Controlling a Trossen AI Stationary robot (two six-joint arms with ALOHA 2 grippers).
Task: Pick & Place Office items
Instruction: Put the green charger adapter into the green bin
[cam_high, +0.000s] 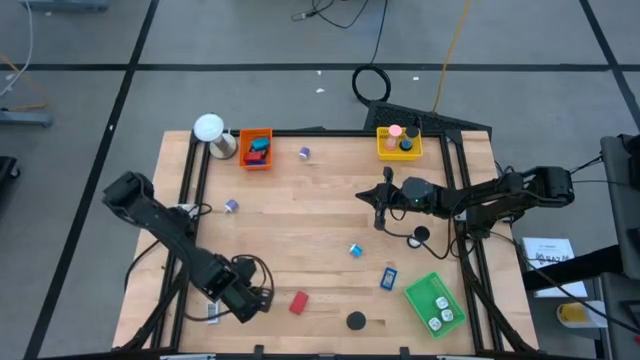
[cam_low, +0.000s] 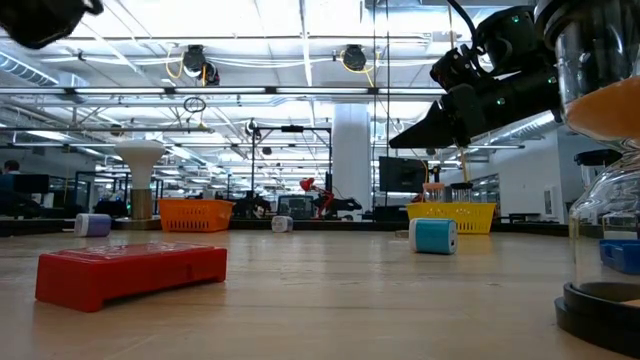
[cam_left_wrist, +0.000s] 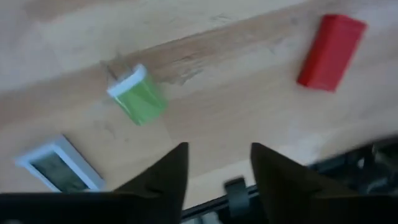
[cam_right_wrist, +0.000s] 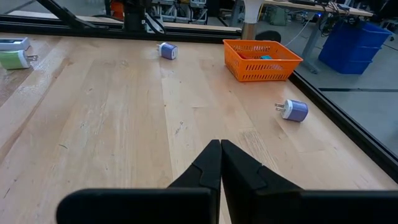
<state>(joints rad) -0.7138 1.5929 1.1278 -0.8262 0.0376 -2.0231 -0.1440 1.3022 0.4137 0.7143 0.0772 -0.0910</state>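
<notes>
left gripper (cam_high: 262, 297): at the near left corner, fingers (cam_left_wrist: 168, 177) apart with only bare wood between them; it holds nothing
green roll (cam_left_wrist: 138, 99): on the table just ahead of the left gripper, free, beside a black-and-white piece (cam_left_wrist: 56, 167); both look not yet sorted
orange tray (cam_high: 256, 149): far left of centre, a blue and a red piece inside, so partly filled
purple rolls: one (cam_high: 231, 206) on open wood at left, one (cam_high: 304, 152) just right of the orange tray, both loose
red block (cam_high: 298, 302): near edge, just right of the left gripper, loose
black disc (cam_high: 356, 321): near edge, centre, loose
blue roll (cam_high: 355, 250): mid table, loose
blue block (cam_high: 388, 278): near the green tray, outside it
yellow tray (cam_high: 398, 143): far right, holds a pink roll and a black piece
right gripper (cam_high: 380, 215): over the table's right middle, fingers (cam_right_wrist: 208, 168) pressed together, empty, touching nothing
second disc (cam_high: 421, 235): just beside the right arm, loose
green tray (cam_high: 425, 290): near right, black-and-white pieces inside
progress: my judgement is under halfway; all three trays are started, about nine pieces lie out
</notes>
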